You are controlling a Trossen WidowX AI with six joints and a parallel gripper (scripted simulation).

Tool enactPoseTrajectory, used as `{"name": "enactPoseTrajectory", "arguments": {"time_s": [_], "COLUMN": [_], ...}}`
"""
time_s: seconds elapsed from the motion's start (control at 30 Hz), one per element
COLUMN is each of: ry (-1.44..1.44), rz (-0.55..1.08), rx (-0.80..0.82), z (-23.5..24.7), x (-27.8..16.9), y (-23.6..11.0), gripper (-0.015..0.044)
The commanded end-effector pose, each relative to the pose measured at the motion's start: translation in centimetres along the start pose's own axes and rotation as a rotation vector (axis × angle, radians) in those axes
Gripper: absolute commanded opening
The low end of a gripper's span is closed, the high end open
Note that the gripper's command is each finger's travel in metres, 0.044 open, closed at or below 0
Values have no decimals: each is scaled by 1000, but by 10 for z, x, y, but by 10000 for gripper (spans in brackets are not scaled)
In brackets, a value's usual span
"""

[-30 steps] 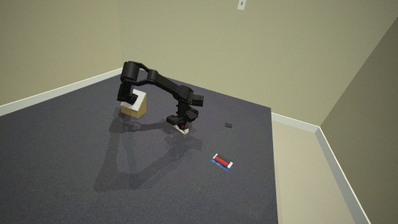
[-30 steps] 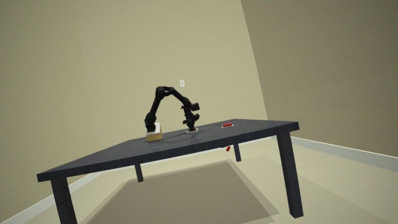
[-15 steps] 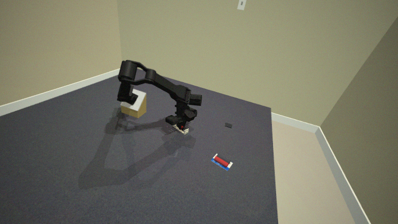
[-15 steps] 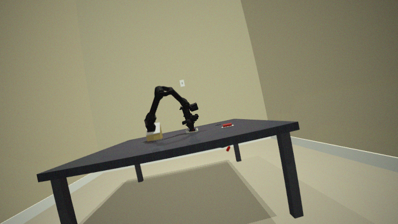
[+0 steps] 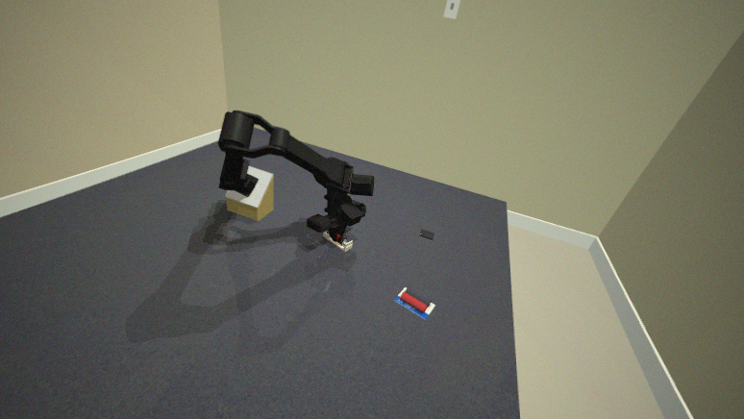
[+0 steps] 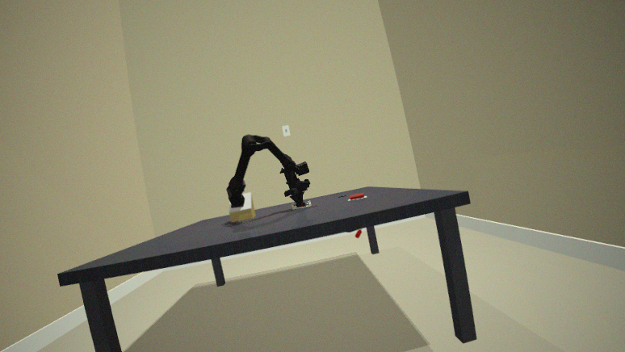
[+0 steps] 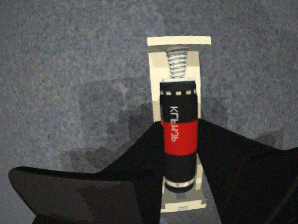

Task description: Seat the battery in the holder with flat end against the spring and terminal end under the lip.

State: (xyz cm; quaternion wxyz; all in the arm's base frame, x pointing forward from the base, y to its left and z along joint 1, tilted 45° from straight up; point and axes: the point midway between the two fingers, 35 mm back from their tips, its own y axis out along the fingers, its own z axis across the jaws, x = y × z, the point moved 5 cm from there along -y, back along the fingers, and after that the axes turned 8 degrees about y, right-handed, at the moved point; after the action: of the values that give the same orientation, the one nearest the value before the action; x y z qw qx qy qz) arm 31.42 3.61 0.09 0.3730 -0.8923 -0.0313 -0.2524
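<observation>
A black battery with a red band [image 7: 178,106] [image 5: 338,237] lies lengthwise along the white holder [image 7: 154,70] [image 5: 345,245] [image 6: 309,203]. Its far end meets the coil spring [image 7: 177,63] below the holder's far wall. Its near end sits just short of the holder's near end piece [image 7: 181,205]. My gripper [image 7: 177,127] [image 5: 336,234] [image 6: 300,202] is shut on the battery, one dark finger on each side of the red band. It reaches down to the holder near the middle of the table. Whether the battery rests on the holder's floor is hidden.
A second holder on a blue base with a red battery [image 5: 414,301] [image 6: 356,196] lies to the right. A small black block [image 5: 427,234] sits behind it. The arm stands on a tan block [image 5: 261,203] [image 6: 241,214]. The table edge [image 5: 508,270] runs along the right. A red piece [image 6: 358,233] shows below the table.
</observation>
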Motion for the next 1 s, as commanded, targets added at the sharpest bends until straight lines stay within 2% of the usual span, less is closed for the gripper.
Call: {"name": "enactPoseTrajectory", "arguments": {"time_s": [0.0, 0.4, 0.53, 0.97], "ry": [2, 2, 2, 2], "rz": [-6, -7, -7, -6], "rx": [0, 3, 3, 5], "z": [-1, -2, -2, -1], "x": [-5, -5, -5, -2], "y": [0, -1, -1, -16], "gripper": [62, 62, 164, 164]}}
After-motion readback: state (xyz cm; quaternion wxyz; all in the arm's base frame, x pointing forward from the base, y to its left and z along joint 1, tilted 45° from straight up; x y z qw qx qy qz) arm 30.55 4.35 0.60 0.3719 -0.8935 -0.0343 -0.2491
